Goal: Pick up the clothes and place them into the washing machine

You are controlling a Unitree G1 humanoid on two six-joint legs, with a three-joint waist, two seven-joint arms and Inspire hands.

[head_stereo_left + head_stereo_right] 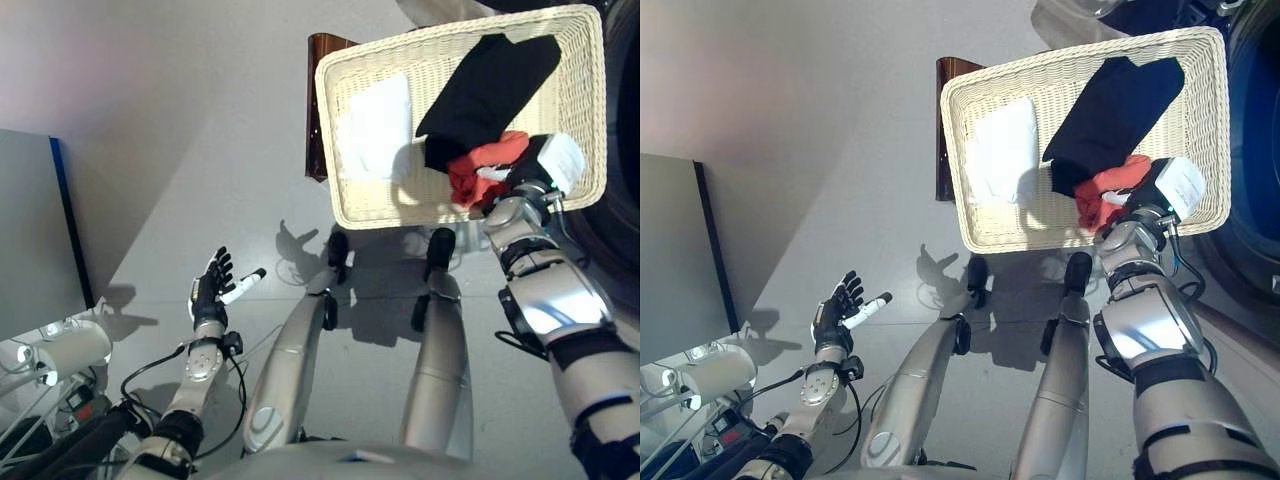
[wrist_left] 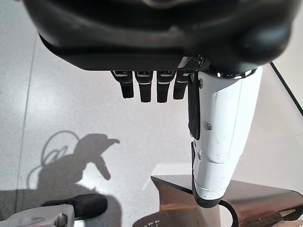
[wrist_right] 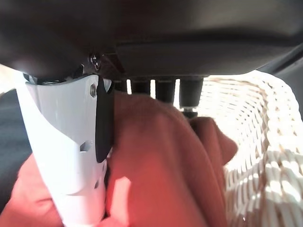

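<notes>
A cream wicker basket point(image 1: 460, 30) holds a black garment point(image 1: 490, 85), a folded white cloth point(image 1: 375, 125) and a bunched red cloth point(image 1: 480, 165). My right hand point(image 1: 505, 190) is inside the basket at its near right corner, resting on the red cloth. In the right wrist view the red cloth point(image 3: 161, 165) bulges up between the white-covered thumb point(image 3: 61, 156) and the half-bent fingers point(image 3: 189, 92), whose tips are hidden behind it. My left hand point(image 1: 210, 290) hangs open over the bare floor at the lower left, holding nothing; its thumb point(image 2: 222, 132) stands straight.
The basket sits on a dark brown stand point(image 1: 318, 100). The washing machine's dark round front point(image 1: 1255, 200) is at the right edge, just beside the basket. A grey panel with a blue edge point(image 1: 35, 230) stands at the left. Grey floor lies between.
</notes>
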